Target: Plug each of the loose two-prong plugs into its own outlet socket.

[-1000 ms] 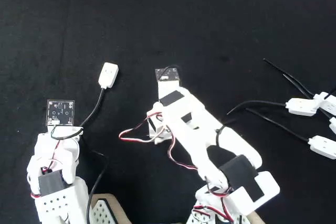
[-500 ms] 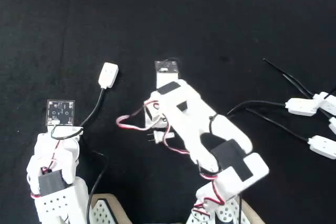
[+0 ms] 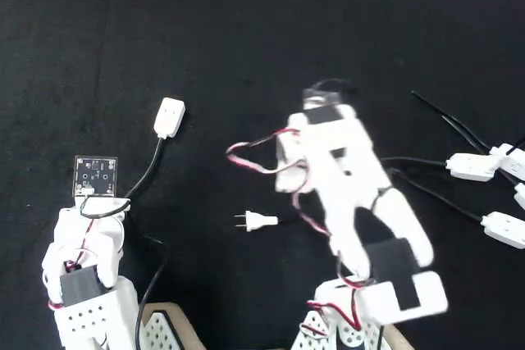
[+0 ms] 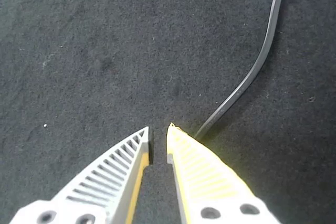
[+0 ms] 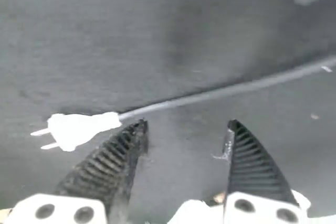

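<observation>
Right arm has swung off to the right since half a second ago, leaving the two-prong plug [image 3: 261,220] lying loose mid-table, prongs toward the left arm's side. Right gripper [image 5: 184,129] is spread wide, nothing in it, with the plug just beside one finger. Left gripper [image 4: 158,129] is pinched nearly closed and empty, a black cable [image 4: 252,72] running past it to a white socket [image 3: 170,116]

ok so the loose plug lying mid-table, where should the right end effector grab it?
Likely the plug by its white body, from straight above, closing across its side edges. It lies flat, prongs toward the left arm, cord trailing opposite, so both ends are taken. The right end effector is open.
</observation>
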Robot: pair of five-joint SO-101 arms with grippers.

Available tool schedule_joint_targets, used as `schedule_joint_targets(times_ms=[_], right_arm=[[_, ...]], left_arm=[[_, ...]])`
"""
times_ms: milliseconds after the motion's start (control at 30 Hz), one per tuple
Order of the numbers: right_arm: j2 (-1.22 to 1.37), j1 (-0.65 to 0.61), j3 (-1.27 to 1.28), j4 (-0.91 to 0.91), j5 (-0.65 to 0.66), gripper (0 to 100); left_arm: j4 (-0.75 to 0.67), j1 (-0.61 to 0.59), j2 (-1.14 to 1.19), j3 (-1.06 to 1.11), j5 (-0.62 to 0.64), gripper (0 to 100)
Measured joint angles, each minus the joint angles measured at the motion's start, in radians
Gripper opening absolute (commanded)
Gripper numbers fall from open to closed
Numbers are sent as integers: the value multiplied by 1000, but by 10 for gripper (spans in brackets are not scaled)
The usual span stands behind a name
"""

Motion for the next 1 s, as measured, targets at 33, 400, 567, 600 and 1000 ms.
schedule_joint_targets(times_ms=[33, 400, 567, 600, 1000], right_arm=[[-5, 21, 15, 8, 14, 240], [146, 114, 135, -118, 52, 206], [175, 146, 135, -158, 54, 85], [175, 158, 133, -161, 54, 87], [189, 209, 35, -301, 57, 86]], left_arm=[[0, 0, 0, 0, 0, 73], [0, 0, 0, 0, 0, 73], [0, 0, 0, 0, 0, 73], [0, 0, 0, 0, 0, 73], [0, 0, 0, 0, 0, 73]])
